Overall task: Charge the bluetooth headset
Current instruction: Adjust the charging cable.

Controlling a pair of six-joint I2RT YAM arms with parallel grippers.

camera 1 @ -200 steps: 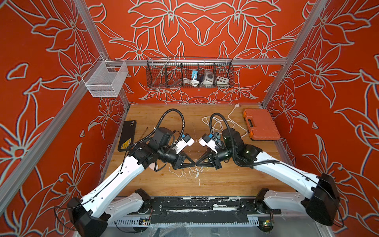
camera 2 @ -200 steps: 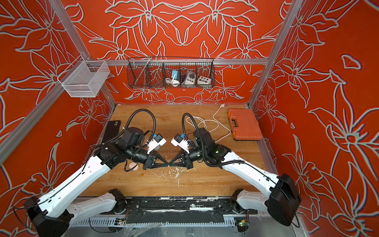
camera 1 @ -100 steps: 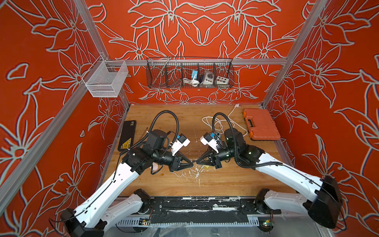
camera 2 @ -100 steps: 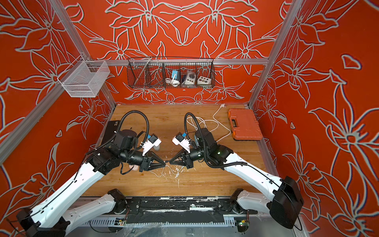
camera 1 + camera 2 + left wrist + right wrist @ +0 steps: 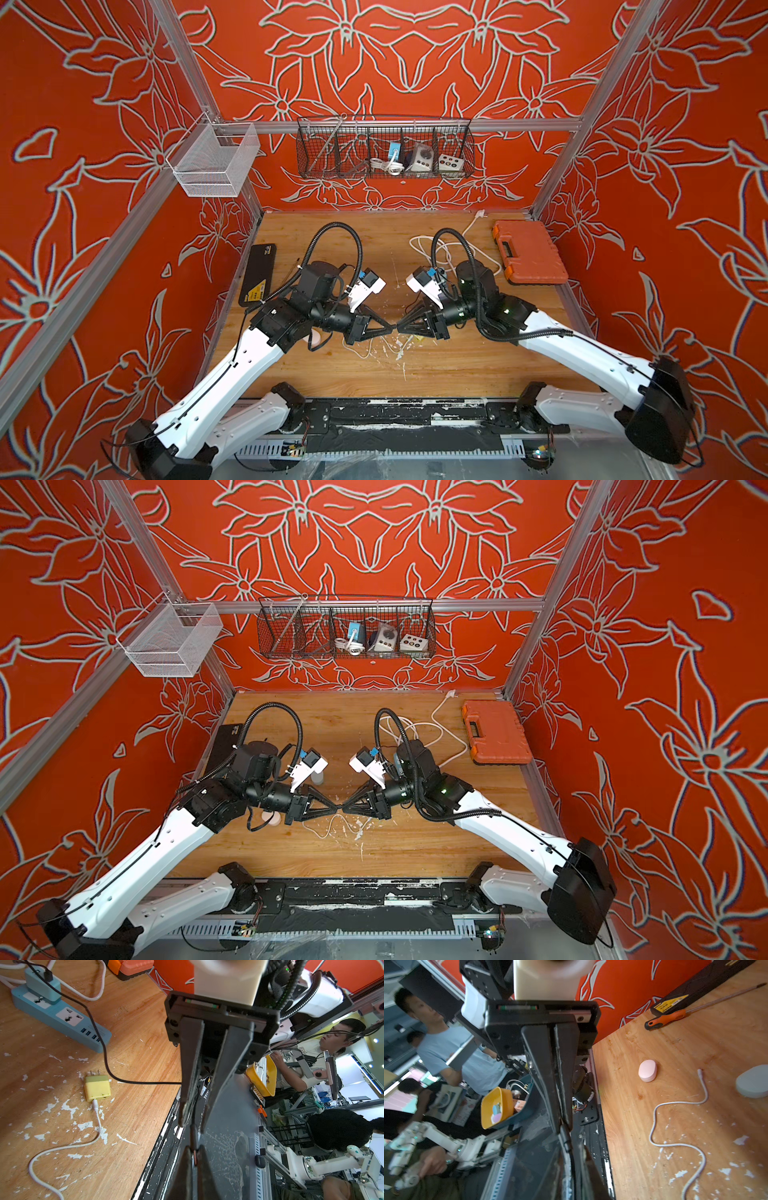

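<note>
Over the middle of the table (image 5: 436, 374), in both top views, the left gripper (image 5: 390, 327) and right gripper (image 5: 401, 328) meet tip to tip, with the pink headset case (image 5: 315, 338) lying under the left arm. From the left wrist, the left gripper is clamped on the plug end of the black cable (image 5: 99, 1043), and the right one's jaws are slightly parted around it. From the right wrist, the case sits on the wood, well apart from both tips.

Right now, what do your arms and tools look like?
The left arm and right arm have white shells, black joints and a black ribbed hose each. The left tool and right tool are black with long tapering fingers; a white camera block with a blue tab sits behind each.
</note>
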